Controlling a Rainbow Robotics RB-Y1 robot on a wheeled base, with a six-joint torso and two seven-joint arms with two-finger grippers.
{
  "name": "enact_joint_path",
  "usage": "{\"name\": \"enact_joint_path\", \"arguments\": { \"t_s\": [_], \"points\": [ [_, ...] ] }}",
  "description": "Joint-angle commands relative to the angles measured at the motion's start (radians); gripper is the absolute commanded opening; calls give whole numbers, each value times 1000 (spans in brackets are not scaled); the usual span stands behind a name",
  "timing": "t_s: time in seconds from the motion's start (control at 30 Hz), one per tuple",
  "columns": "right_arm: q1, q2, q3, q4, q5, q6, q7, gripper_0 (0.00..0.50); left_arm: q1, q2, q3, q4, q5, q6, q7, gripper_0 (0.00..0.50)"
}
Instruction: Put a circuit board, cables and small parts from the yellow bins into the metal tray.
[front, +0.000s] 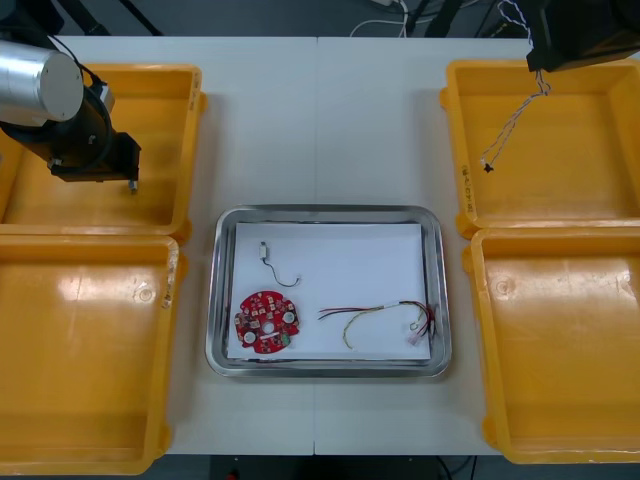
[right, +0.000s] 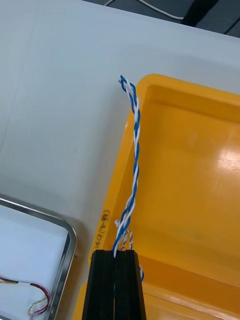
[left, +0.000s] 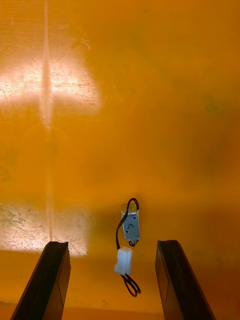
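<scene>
Twisted blue and white cable (right: 134, 150) clamped in right gripper (right: 115, 256), long axis straight out from fingertips, free end near far right yellow bin (right: 200, 175) rim. Left gripper (left: 111, 245) fingers apart over small metal part (left: 131, 226) in far left yellow bin (front: 160, 95). Metal tray (front: 440, 290) on light table (front: 320, 120) holds red circuit board (front: 267, 321).

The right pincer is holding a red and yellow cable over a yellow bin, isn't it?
No. The right pincer is shut on a twisted blue and white cable, not a red and yellow one, as the right wrist view shows. It is over a yellow bin.
</scene>
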Motion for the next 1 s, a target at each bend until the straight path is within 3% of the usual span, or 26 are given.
{"name": "enact_joint_path", "arguments": {
  "t_s": [0.03,0.43,1.0],
  "points": [
    [16,-74,92,-103,-58,4,56,0,-49,-4,-14,7,7,-21,-76,500],
    [52,-83,250,-297,-211,4,100,0,-48,-16,-68,60,22,-106,-71,500],
    [76,-74,433,-435,-297,4,171,0,-12,-19,-94,60,49,-169,-60,500]
  ]
}}
